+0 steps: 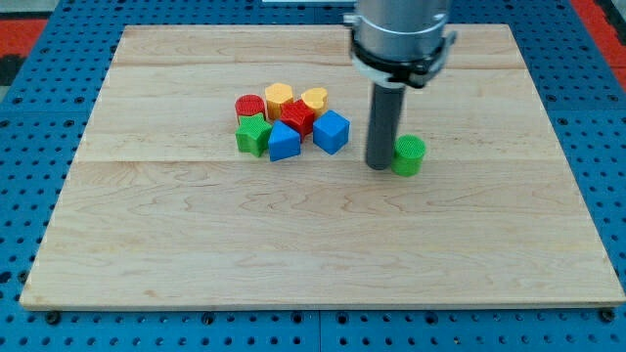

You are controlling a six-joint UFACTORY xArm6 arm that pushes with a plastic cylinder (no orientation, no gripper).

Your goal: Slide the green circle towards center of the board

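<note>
The green circle (409, 155) stands on the wooden board (323, 254), right of the middle. My tip (379, 165) rests on the board just to the circle's left, touching or almost touching it. The dark rod rises from there to the arm's grey body at the view's top.
A tight cluster sits left of my tip: a red circle (249, 106), a yellow hexagon-like block (280, 96), a yellow heart-like block (314, 99), a red star-like block (298, 117), a green star-like block (253, 135), a blue block (284, 142) and a blue cube (332, 131).
</note>
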